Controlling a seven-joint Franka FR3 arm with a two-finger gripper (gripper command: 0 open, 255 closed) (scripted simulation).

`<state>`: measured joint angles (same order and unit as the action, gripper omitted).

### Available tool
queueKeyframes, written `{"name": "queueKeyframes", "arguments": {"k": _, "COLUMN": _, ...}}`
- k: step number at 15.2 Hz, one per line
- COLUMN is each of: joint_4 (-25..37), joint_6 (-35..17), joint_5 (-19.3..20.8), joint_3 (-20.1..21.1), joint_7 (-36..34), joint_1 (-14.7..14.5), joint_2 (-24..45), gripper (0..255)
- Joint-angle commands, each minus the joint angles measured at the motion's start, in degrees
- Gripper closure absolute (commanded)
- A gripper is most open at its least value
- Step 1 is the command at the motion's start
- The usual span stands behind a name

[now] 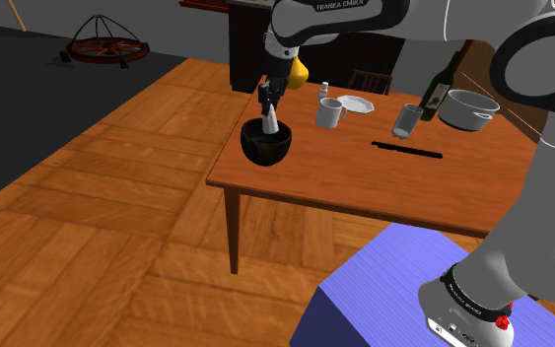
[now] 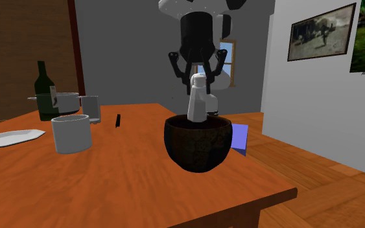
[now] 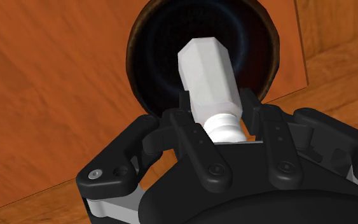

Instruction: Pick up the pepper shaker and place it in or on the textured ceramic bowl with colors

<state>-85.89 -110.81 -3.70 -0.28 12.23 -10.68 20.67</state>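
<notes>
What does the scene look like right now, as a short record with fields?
shaker: white, close to upright, lower part inside the bowl
bowl: dark, standing on the table
gripper: directly above the bowl, at the shaker's top
table: wooden, brown
other things: mug, plate, bottle, pot
task state: shaker is in the bowl; whether it has been let go cannot be told
</notes>
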Motion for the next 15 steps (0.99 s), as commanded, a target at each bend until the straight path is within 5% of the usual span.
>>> {"name": "queueKeyframes", "arguments": {"k": 1, "joint_4": 0.0, "joint_6": 0.0, "joint_5": 0.0, "joint_3": 0.0, "joint_7": 0.0, "joint_1": 0.0, "joint_2": 0.0, "gripper": 255}}
{"name": "queueKeyframes", "arguments": {"k": 2, "joint_4": 0.0, "joint_6": 0.0, "joint_5": 0.0, "joint_3": 0.0, "joint_7": 0.0, "joint_1": 0.0, "joint_2": 0.0, "gripper": 0}}
{"name": "queueKeyframes", "arguments": {"k": 7, "joint_4": 0.0, "joint_6": 0.0, "joint_5": 0.0, "joint_3": 0.0, "joint_7": 0.0, "joint_1": 0.0, "joint_2": 0.0, "gripper": 0}}
{"name": "queueKeyframes", "arguments": {"k": 11, "joint_4": 5.8, "joint_6": 6.8, "joint_5": 0.1, "joint_3": -0.1, "joint_7": -0.1, "joint_1": 0.2, "joint_2": -1.0, "gripper": 0}}
{"name": "queueKeyframes", "arguments": {"k": 15, "joint_4": 5.8, "joint_6": 6.8, "joint_5": 0.1, "joint_3": -0.1, "joint_7": -0.1, "joint_1": 0.2, "joint_2": -1.0, "gripper": 0}}
